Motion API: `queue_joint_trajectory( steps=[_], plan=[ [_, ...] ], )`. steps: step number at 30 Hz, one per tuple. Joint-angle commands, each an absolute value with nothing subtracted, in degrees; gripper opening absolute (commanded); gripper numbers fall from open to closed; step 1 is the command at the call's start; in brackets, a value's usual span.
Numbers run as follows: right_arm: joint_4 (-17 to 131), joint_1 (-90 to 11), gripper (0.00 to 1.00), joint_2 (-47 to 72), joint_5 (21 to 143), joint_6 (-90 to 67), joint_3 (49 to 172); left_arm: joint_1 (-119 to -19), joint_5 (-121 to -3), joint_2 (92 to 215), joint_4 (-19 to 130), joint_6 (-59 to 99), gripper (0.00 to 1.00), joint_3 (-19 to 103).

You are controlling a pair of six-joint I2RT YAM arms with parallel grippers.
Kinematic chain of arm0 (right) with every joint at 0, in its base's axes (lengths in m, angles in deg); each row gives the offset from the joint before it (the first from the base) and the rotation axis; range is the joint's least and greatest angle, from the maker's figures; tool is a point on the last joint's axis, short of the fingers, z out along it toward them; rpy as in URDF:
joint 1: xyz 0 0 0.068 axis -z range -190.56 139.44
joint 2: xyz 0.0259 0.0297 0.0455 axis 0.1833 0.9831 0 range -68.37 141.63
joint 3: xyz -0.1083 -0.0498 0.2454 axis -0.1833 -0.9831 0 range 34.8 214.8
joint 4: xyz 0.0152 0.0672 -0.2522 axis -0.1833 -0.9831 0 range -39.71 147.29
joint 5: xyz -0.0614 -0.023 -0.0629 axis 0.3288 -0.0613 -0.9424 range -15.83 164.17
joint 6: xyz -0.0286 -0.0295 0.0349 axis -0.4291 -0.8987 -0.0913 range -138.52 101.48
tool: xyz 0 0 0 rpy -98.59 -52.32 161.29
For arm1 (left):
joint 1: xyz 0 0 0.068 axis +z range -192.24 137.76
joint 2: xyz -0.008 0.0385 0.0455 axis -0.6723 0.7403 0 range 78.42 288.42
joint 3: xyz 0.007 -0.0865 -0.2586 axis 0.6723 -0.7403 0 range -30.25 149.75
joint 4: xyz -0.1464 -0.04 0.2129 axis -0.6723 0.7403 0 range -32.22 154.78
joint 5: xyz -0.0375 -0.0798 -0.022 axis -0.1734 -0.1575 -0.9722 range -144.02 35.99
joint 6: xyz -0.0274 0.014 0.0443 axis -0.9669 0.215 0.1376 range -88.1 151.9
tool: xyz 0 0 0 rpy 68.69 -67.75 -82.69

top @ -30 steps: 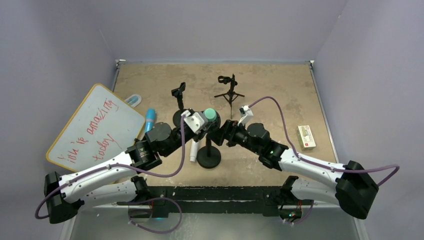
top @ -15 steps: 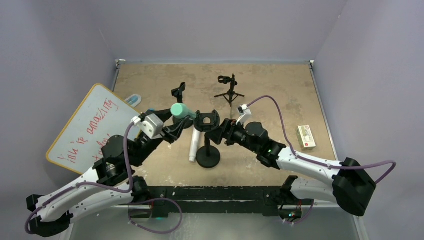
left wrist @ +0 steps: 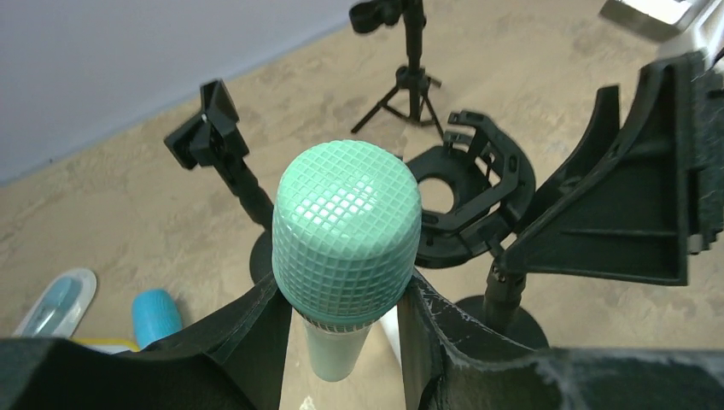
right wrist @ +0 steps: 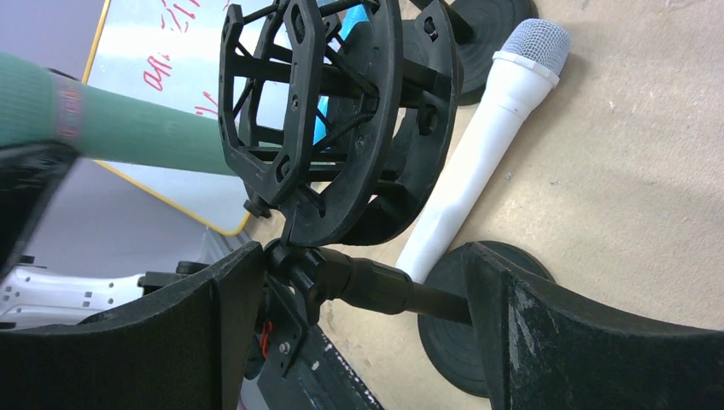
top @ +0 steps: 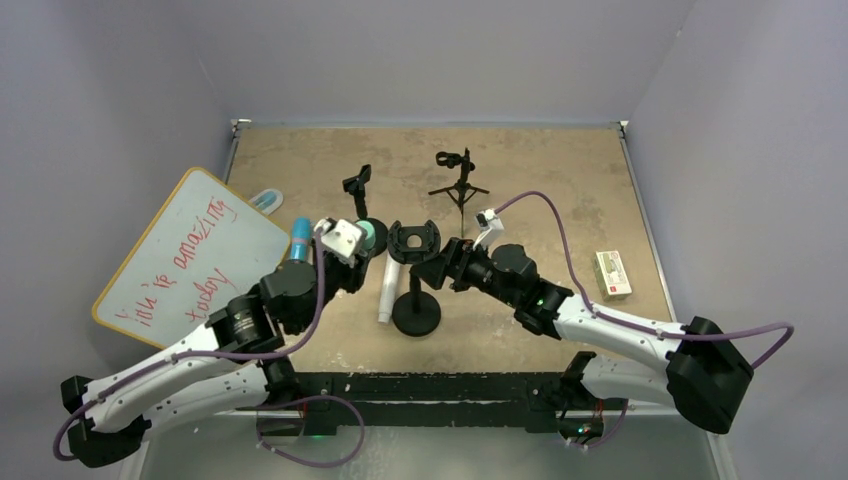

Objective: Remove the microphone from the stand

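Note:
The green microphone [left wrist: 346, 213] is out of the stand and sits between my left gripper's fingers, head toward the wrist camera. My left gripper [top: 362, 243] is shut on it just left of the stand's empty black shock mount [top: 413, 240]. The mount also shows in the left wrist view [left wrist: 465, 196] and the right wrist view [right wrist: 333, 111]. The stand's round base [top: 417, 312] rests on the table. My right gripper [top: 432, 262] is at the stand's pole [right wrist: 401, 290], jaws wide apart with the pole between them. The green handle shows in the right wrist view [right wrist: 145, 128].
A white microphone [top: 388, 290] lies beside the stand's base and a blue microphone [top: 299, 238] lies near the whiteboard [top: 190, 255]. A phone-clamp stand [top: 357, 190] and a small tripod [top: 460, 185] stand behind. A small box [top: 612, 273] lies at the right.
My left gripper pulled the green microphone out of the shock mount to the left, then swung back toward it with the microphone in hand. The right arm stayed at the pole.

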State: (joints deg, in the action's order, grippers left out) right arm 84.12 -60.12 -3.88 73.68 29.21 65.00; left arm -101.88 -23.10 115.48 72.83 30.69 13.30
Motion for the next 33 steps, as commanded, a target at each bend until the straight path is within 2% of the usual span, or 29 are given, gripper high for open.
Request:
queue_joint_trajectory(
  steps=[1, 5, 11, 14, 19, 33],
  plan=[
    [73.79, -59.78, 0.84, -1.92, 70.56, 25.53, 64.14, -100.65, -20.78, 118.65, 76.40, 26.97, 0.00, 15.80],
    [73.85, -59.78, 0.84, -2.18, 70.54, 25.57, 64.07, -93.72, -29.47, 122.67, 79.66, 24.12, 0.00, 17.62],
    [74.22, -59.78, 0.84, -2.52, 70.91, 25.57, 63.82, -66.94, -59.21, 127.38, 78.55, 20.23, 0.00, 15.55],
    [74.48, -59.78, 0.84, -2.86, 71.23, 25.56, 63.48, -59.84, -68.13, 131.32, 76.45, 17.50, 0.00, 13.55],
    [74.67, -59.78, 0.84, -3.88, 71.50, 25.52, 63.15, -58.50, -73.78, 138.55, 73.94, 14.69, 0.00, 11.23],
    [78.86, -59.78, 0.85, -7.07, 74.08, 25.90, 61.28, -58.63, -74.77, 146.88, 67.88, 10.20, 0.00, 7.45]
  ],
)
